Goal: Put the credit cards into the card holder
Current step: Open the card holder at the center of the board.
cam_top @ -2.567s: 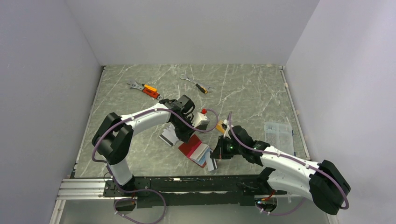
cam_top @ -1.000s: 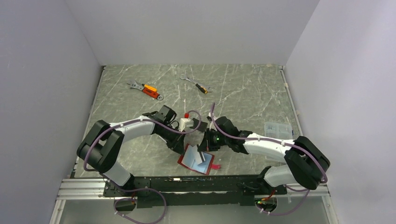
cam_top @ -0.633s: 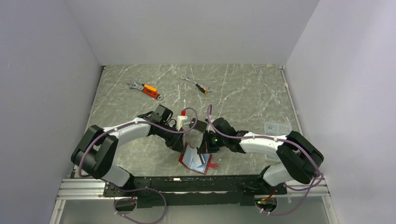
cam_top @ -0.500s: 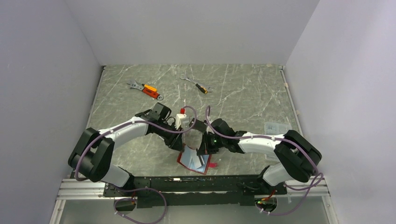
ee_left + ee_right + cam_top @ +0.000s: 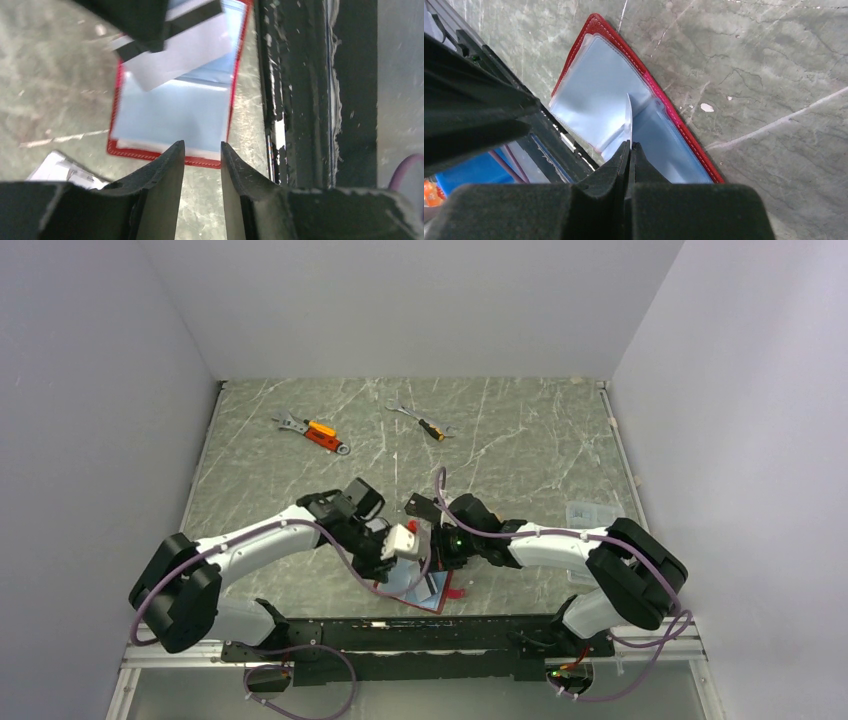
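Left tool (image 5: 201,145) drops in nearer, jaws apart and empty, card holder (image 5: 175,110) at its twelve o'clock; right tool (image 5: 630,145) pinches the silver card (image 5: 186,49).

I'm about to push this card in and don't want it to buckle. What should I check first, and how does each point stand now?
1. The card holder lies open, pockets up: ok.
2. The right gripper has its jaws shut on the silver card: ok.
3. The card's leading edge is inside a pocket: cannot tell.
4. The left gripper is empty, jaws apart: ok.
5. The left gripper is pressing the holder down: cannot tell; it sits over one red edge.
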Action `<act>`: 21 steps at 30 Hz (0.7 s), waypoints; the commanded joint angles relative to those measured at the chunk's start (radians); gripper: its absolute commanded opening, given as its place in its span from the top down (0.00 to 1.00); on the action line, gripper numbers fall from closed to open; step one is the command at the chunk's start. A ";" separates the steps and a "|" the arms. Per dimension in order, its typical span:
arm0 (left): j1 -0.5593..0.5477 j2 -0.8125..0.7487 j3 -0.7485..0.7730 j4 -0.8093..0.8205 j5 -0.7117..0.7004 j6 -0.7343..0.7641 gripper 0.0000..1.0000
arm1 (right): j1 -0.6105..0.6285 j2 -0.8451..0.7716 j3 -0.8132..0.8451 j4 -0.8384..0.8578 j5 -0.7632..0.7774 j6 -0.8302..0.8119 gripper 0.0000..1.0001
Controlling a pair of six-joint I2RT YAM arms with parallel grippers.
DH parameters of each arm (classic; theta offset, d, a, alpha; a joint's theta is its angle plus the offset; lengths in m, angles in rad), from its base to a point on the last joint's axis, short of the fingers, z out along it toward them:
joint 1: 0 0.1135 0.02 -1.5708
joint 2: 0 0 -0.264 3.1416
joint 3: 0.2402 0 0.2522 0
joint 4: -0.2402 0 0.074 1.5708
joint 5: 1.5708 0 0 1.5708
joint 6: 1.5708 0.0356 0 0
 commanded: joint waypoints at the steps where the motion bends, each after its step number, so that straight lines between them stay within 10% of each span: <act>1: -0.120 -0.010 -0.016 -0.021 -0.154 0.189 0.63 | 0.008 0.011 0.031 -0.082 0.032 -0.062 1.00; 21: -0.315 0.100 -0.073 0.068 -0.262 0.164 0.88 | -0.022 -0.016 0.144 -0.256 0.017 -0.159 1.00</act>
